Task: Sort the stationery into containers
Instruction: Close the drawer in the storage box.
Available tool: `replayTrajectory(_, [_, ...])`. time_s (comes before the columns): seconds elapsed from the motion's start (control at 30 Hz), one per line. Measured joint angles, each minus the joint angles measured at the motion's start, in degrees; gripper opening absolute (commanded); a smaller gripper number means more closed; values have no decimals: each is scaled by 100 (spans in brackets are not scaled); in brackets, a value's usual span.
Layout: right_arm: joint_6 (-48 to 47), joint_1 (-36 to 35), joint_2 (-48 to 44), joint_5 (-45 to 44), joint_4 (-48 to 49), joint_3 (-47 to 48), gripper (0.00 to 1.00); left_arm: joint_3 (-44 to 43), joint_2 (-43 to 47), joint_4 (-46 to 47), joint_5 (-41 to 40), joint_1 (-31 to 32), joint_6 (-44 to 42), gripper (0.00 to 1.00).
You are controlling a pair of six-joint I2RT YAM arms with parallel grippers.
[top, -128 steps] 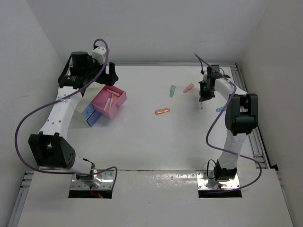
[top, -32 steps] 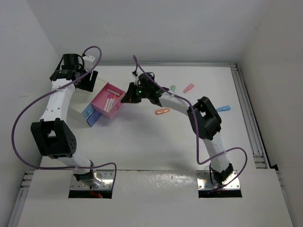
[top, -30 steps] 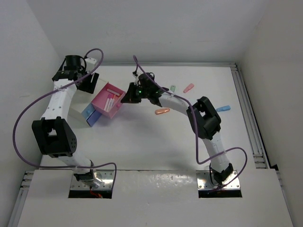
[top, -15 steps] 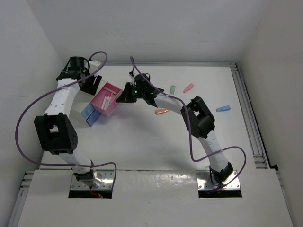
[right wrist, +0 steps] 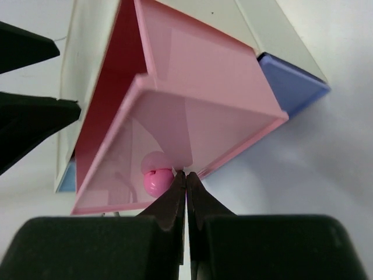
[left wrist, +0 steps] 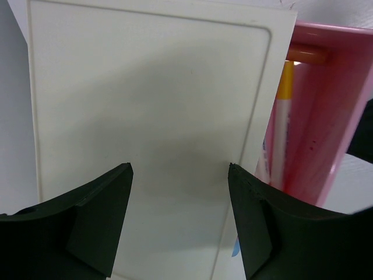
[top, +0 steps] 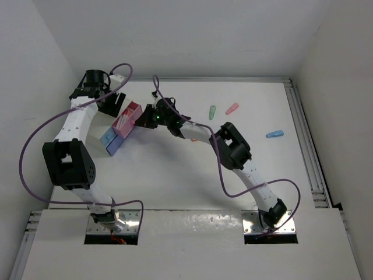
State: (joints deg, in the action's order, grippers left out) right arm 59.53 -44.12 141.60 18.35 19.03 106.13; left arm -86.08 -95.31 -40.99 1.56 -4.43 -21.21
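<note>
The pink container (top: 128, 118) lies at the back left, and in the left wrist view the pink container (left wrist: 332, 99) holds a pen with an orange band (left wrist: 285, 111). My right gripper (top: 147, 116) is shut with nothing in it. Its closed tips (right wrist: 186, 174) press against the pink container's near wall (right wrist: 210, 87), beside its round pink knob. The blue container (top: 112, 142) sits just in front. My left gripper (left wrist: 180, 169) is open above a flat white box top (left wrist: 151, 105), left of the pink container. Green (top: 213, 111), pink (top: 232, 108) and light-blue (top: 274, 134) markers lie on the table.
White walls close the table at the back and both sides. A metal rail (top: 306, 146) runs along the right edge. The right arm (top: 233, 149) stretches diagonally across the middle of the table. In the right wrist view the left gripper's black fingers (right wrist: 29, 111) stand close beside the pink container.
The right arm has reached further left with its shut tips against the pink container, which has slid left toward the white box. The left gripper has moved down and to the left.
</note>
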Motion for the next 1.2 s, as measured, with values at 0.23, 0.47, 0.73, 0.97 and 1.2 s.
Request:
replayTrajectory(0.23, [94, -221, 560, -345, 334, 627, 4, 44, 0, 94, 46, 0, 4, 73])
replayTrajectory(0.47, [120, -260, 894, -520, 525, 1001, 17, 120, 2, 240, 96, 0, 31, 73])
replayTrajectory(0.73, [107, -262, 1034, -621, 566, 1176, 25, 122, -2, 293, 98, 0, 57, 73])
replayTrajectory(0.97, [-323, -251, 686, -238, 949, 457, 28, -240, -232, 118, 125, -107, 284, 74])
replayTrajectory(1.2, [-2363, -254, -890, 22, 417, -748, 56, -745, -308, -24, 361, -468, 612, 76])
